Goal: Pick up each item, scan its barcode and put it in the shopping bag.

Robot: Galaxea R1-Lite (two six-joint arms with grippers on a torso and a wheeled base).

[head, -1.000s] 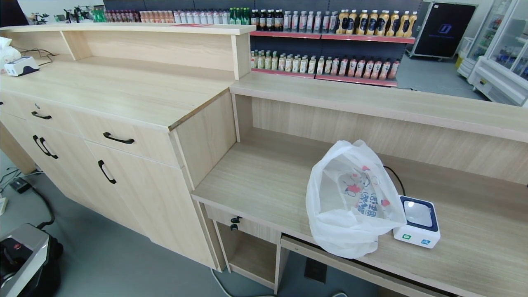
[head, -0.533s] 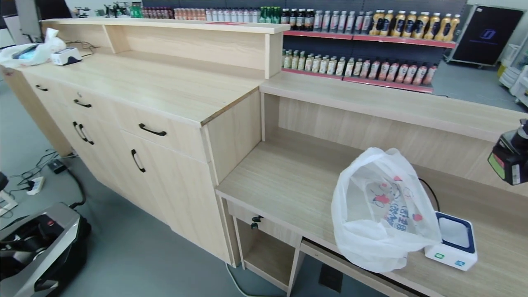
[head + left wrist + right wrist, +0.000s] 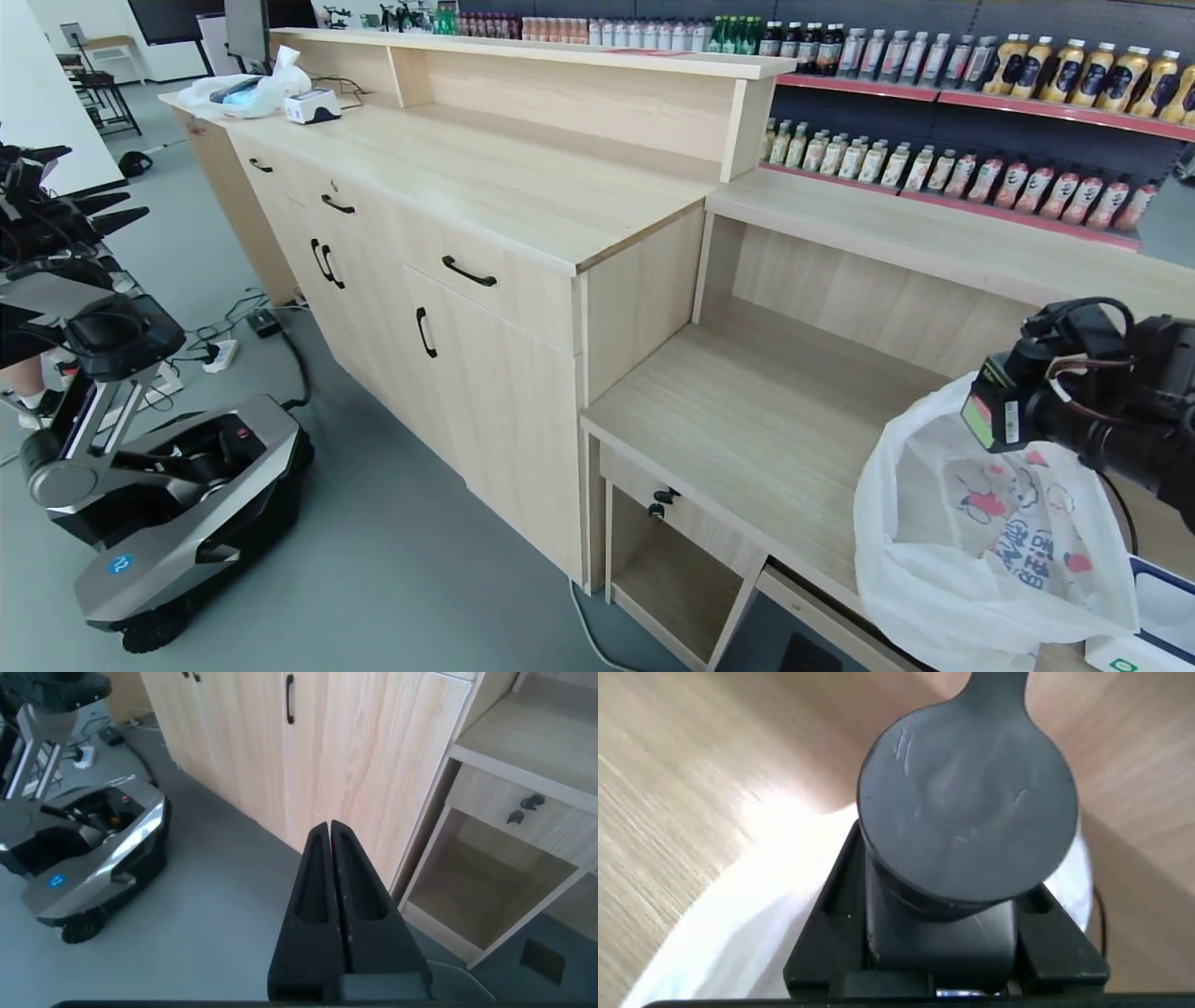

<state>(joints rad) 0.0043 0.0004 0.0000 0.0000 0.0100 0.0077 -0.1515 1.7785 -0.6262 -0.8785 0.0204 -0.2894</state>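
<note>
Head view: my right pincer [image 3: 1060,411] is clamped on a dark container [image 3: 991,411], held just above the open shopping bag [image 3: 971,551] on the worktop [image 3: 766,420], so it can drop straight in, I judge; my left pincer [image 3: 334,887] hangs closed and empty over the floor

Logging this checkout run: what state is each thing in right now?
dark item: held above shopping bag
right gripper: shut on dark item
shopping bag: mouth open, standing on counter
left gripper: shut, empty
cabinet doors: shut
</note>
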